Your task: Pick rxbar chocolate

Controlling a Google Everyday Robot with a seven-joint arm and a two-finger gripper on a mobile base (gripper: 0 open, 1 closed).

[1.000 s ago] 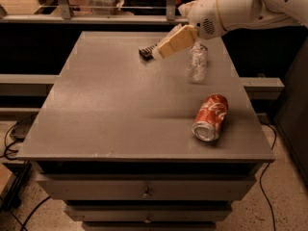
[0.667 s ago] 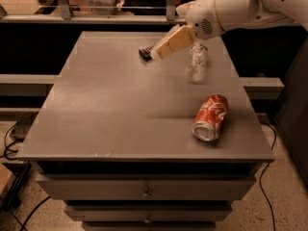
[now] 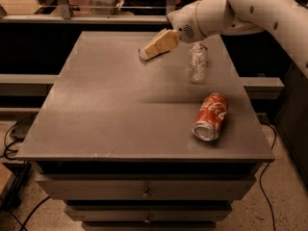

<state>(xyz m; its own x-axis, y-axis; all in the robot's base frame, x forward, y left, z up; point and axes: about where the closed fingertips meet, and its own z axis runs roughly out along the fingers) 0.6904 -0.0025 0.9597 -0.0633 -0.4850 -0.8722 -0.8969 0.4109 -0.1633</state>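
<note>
Grey table over drawers. Near the far edge, gripper well above the snack bar, mostly hidden beneath; open or closed, impossible to tell. Risks: skidding the flat bar away across the top, or bumping the bottle nearby.

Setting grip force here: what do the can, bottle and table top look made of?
Can: painted metal, likely aluminium; glossy red wall, bare silvery end. Bottle: thin clear plastic; the surface behind shows through. Table top: matte grey, laminate or painted metal, unclear. The gripper is well above the table near the far side, beside the bottle.
</note>
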